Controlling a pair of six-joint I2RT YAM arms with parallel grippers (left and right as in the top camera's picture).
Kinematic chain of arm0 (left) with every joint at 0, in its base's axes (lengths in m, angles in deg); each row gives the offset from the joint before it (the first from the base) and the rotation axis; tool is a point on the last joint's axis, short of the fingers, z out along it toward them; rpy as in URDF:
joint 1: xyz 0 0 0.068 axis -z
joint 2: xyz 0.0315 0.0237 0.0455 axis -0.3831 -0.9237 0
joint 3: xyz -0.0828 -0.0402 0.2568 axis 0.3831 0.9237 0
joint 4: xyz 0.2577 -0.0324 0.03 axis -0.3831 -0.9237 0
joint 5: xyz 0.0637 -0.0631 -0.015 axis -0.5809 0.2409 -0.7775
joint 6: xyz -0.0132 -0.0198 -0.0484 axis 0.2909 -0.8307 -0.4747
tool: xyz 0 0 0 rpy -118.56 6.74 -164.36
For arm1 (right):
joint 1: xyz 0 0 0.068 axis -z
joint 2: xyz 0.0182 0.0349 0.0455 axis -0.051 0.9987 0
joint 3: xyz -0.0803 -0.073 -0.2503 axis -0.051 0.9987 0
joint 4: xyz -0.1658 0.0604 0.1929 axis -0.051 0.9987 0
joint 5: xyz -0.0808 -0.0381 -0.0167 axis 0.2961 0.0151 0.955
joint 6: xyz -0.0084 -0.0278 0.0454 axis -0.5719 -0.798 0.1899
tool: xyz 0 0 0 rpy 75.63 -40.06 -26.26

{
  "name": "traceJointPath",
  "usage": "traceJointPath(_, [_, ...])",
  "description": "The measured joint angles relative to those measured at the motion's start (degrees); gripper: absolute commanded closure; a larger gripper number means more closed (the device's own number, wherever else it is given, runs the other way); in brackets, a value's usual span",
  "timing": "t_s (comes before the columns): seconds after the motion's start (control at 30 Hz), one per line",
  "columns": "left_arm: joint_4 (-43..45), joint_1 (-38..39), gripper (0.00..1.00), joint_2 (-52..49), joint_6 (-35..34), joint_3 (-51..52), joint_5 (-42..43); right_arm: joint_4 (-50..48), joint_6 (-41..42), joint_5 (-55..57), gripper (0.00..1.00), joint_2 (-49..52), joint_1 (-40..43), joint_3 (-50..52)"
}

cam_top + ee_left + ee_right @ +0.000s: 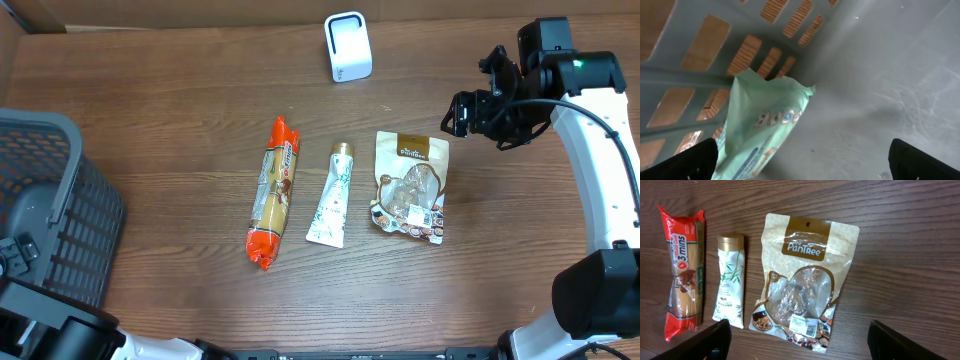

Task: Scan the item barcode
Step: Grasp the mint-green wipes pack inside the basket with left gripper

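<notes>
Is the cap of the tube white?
No, the cap on the tube is golden brown.

Soft even light, faint shadows, left wrist view dim and blurred, right wrist view sharp

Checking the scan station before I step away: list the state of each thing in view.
spaghetti pack, lying flat, front up
bamboo-print tube, lying flat, gold cap on
PanTree pouch, lying flat, front up
white scanner, standing upright
basket, holding a green packet
green packet, lying in the basket
left gripper, open inside the basket, empty
right gripper, open above the pouch, empty
</notes>
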Motion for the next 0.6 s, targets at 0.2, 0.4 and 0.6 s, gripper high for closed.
traceJointPath(0.2, [1.3, 0.0, 0.0, -0.2, 0.0, 0.0, 0.0, 0.0, 0.9, 0.0, 0.12, 0.0, 0.0, 0.0])
traceJointPath(0.4, [3.0, 0.0, 0.0, -0.2, 0.2, 0.0, 0.1, 0.1, 1.2, 0.0, 0.12, 0.0, 0.0, 0.0])
traceJointPath(0.6, [4.3, 0.0, 0.0, -1.2, 0.2, 0.0, 0.5, 0.1, 1.2, 0.0, 0.12, 0.0, 0.0, 0.0])
